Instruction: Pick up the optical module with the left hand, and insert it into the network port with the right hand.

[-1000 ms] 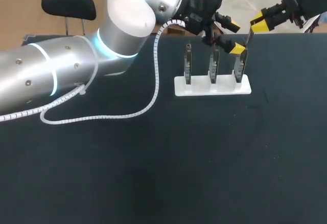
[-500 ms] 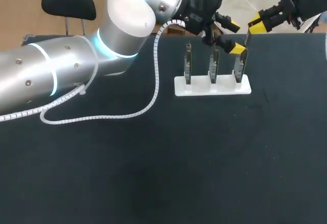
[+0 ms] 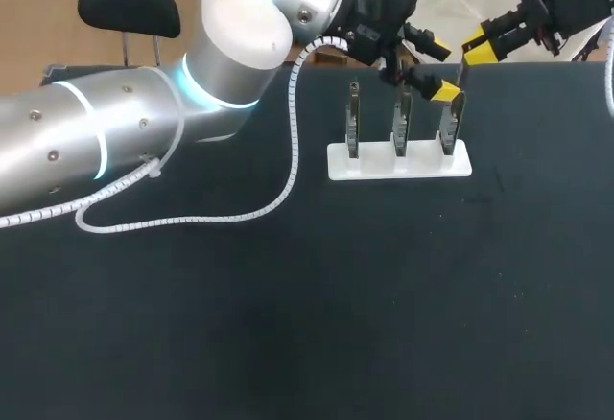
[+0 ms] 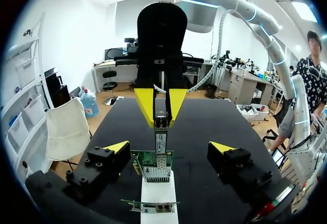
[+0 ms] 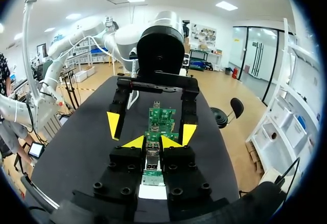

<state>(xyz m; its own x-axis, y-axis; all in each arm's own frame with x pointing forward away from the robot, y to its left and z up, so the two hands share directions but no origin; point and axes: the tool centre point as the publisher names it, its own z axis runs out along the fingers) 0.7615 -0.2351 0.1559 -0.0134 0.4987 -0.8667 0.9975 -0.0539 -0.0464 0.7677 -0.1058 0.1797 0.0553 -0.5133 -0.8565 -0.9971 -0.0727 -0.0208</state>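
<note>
Fingers on the right arm (image 5: 134,142), yellow-tipped, are clenched on the optical module (image 4: 161,141). The module is a slim silver bar held upright, its lower end just above the end circuit card (image 4: 152,158). Whether it touches the card yet cannot be told. The left fingers (image 4: 118,146) are spread wide and grasp nothing. They stand one on each side of that card, and the left wrist view shows them apart from it. The network port (image 4: 155,172) appears as a silver cage on the card's face. The card stands with two others on a white stand (image 3: 336,167) at the far side of the dark bench (image 3: 288,324).

The step in hand looks like the insertion. To do it well, the module should probably be lined up squarely with the cage mouth before any push, since a tilted entry could jam or bend the upright card. A slow, straight push along the module's own length seems best, with a firm grip so the bar does not slip between the pads. The released left fingers are near enough to steady the card if it leans, but they must not cross the module's path.
</note>
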